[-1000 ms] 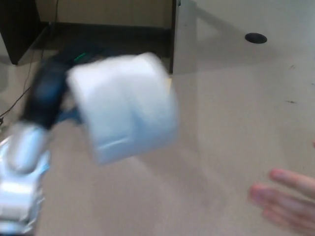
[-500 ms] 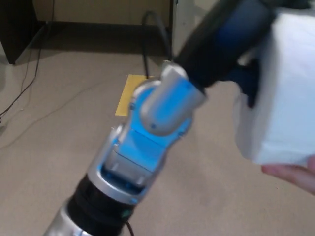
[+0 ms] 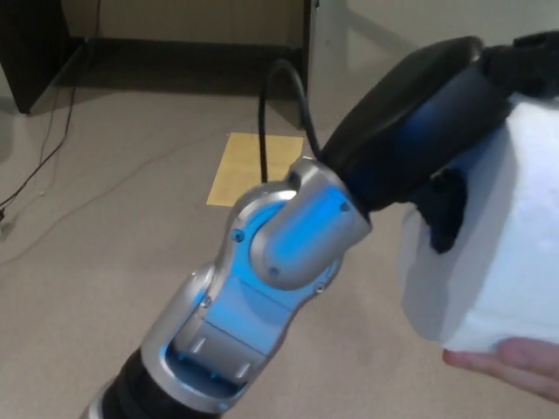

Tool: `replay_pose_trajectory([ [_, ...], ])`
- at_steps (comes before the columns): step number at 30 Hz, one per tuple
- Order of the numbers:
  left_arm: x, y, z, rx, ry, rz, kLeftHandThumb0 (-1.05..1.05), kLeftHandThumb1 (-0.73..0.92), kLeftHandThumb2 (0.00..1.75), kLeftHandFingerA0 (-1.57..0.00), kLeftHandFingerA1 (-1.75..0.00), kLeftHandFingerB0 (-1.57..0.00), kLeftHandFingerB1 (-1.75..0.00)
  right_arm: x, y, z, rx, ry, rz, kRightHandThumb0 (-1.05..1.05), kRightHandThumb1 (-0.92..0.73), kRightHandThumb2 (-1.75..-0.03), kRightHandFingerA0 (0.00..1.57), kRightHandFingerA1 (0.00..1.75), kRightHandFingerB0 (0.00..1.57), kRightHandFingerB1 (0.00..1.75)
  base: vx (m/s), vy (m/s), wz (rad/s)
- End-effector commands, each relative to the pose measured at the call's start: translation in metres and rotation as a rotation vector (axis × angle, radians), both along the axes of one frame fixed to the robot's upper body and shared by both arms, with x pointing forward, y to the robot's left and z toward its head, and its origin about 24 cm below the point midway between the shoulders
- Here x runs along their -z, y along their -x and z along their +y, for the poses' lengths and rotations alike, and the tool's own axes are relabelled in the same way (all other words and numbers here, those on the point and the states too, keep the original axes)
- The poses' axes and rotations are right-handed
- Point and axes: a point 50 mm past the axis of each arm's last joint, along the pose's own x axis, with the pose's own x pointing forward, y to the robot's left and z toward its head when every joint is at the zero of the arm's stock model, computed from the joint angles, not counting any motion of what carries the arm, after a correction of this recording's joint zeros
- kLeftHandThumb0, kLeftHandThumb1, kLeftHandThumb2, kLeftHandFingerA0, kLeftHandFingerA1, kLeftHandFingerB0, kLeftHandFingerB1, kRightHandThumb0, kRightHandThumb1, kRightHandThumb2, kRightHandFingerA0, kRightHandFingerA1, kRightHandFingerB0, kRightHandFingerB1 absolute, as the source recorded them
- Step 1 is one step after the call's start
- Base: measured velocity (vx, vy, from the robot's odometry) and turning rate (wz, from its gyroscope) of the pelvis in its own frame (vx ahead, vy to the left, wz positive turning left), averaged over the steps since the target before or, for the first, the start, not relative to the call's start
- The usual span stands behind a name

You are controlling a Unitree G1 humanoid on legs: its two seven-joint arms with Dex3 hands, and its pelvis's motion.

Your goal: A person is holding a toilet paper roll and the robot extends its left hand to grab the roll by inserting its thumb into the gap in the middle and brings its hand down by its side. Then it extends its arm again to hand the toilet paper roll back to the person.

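Observation:
My left arm reaches across the head view from the lower left to the upper right. Its black left hand [image 3: 437, 140] is shut on a white toilet paper roll [image 3: 489, 253] at the right edge. One black finger [image 3: 447, 214] presses against the roll's near face. A person's hand [image 3: 515, 365] touches the roll from below at the lower right corner. My right hand does not show.
A beige carpet floor lies below, with a yellow sheet [image 3: 249, 168] on it. A black cable [image 3: 279, 96] loops behind my wrist, and thin cables [image 3: 44, 157] run along the left. Dark furniture [image 3: 31, 48] stands at the top left.
My left arm has swung from the left to the right with the roll, and risen slightly. The person's hand has come under the roll.

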Motion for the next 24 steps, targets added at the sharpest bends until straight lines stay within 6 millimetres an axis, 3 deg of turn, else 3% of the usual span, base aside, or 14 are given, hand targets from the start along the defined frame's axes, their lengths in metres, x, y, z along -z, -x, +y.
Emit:
replay_pose_trajectory([
  [1,0.005,-0.008,0.013,-0.063,-0.073,0.035,-0.59,0.49,0.76,-0.37,-0.46,-0.09,-0.37,-0.003,-0.002,-0.006,0.004,0.018,0.014,-0.45,-0.57,-0.86,0.59,0.65,0.33,0.50,0.00,0.000,0.00],
  [2,0.004,-0.008,0.016,-0.094,-0.104,0.017,-0.33,0.30,0.88,0.00,-0.46,0.00,-0.49,-0.003,-0.001,-0.006,0.004,0.018,0.013,-0.46,-0.56,-0.86,0.59,0.65,0.33,0.50,0.00,0.000,0.00],
  [3,0.004,-0.008,0.017,-0.094,-0.109,0.015,-0.66,0.43,0.75,-0.15,-0.41,-0.04,-0.20,-0.003,-0.001,-0.006,0.005,0.018,0.013,-0.46,-0.56,-0.86,0.59,0.65,0.33,0.50,0.00,0.000,0.00],
  [6,0.002,-0.008,0.022,-0.071,-0.130,0.029,-0.73,0.44,0.79,-0.12,-0.40,-0.04,-0.20,-0.002,0.001,-0.006,0.007,0.015,0.016,-0.45,-0.56,-0.86,0.59,0.66,0.33,0.50,0.00,0.000,0.00],
  [7,0.001,-0.008,0.024,-0.064,-0.148,0.043,-0.81,0.44,0.69,-0.13,-0.35,-0.06,-0.17,-0.002,0.001,-0.006,0.011,0.006,0.014,-0.45,-0.55,-0.86,0.59,0.66,0.33,0.50,0.00,0.000,0.00],
  [8,0.001,-0.007,0.025,-0.064,-0.151,0.045,-0.81,0.44,0.69,-0.13,-0.35,-0.06,-0.17,-0.002,0.001,-0.006,0.011,0.005,0.014,-0.45,-0.55,-0.86,0.59,0.66,0.33,0.50,0.00,0.000,0.00],
  [9,-0.001,-0.008,0.027,-0.054,-0.160,0.055,-0.71,0.42,0.83,-0.02,-0.37,0.00,-0.17,-0.002,0.001,-0.006,0.015,0.003,0.015,-0.45,-0.55,-0.85,0.58,0.66,0.33,0.50,0.00,0.000,0.00],
  [16,-0.005,-0.015,0.056,-0.016,-0.184,0.125,-0.64,0.36,0.80,0.00,-0.17,0.00,-0.13,-0.001,0.001,-0.005,0.000,0.014,0.015,-0.45,-0.55,-0.87,0.60,0.68,0.36,0.52,0.00,0.000,0.00],
  [21,-0.006,-0.019,0.089,-0.048,-0.192,0.195,-0.59,0.34,0.78,0.00,-0.18,0.00,-0.15,0.000,0.003,-0.006,0.008,0.015,0.022,-0.46,-0.55,-0.87,0.62,0.68,0.36,0.51,0.00,0.000,0.00],
  [22,-0.006,-0.019,0.096,-0.058,-0.191,0.210,-0.66,0.43,0.54,0.00,-0.21,0.00,-0.16,0.000,0.002,-0.005,0.006,0.013,0.020,-0.46,-0.55,-0.86,0.60,0.67,0.36,0.52,0.00,0.000,0.00],
  [23,-0.005,-0.018,0.109,-0.096,-0.199,0.224,-0.58,0.35,0.77,0.00,-0.22,0.00,-0.15,0.000,0.002,-0.004,0.006,0.012,0.019,-0.45,-0.55,-0.86,0.58,0.65,0.36,0.51,0.00,0.000,0.00],
  [24,-0.004,-0.018,0.115,-0.107,-0.198,0.230,-0.57,0.35,0.77,-0.01,-0.27,0.00,-0.15,0.001,0.002,-0.004,0.004,0.013,0.018,-0.45,-0.55,-0.86,0.58,0.65,0.36,0.52,0.00,0.000,0.00],
])
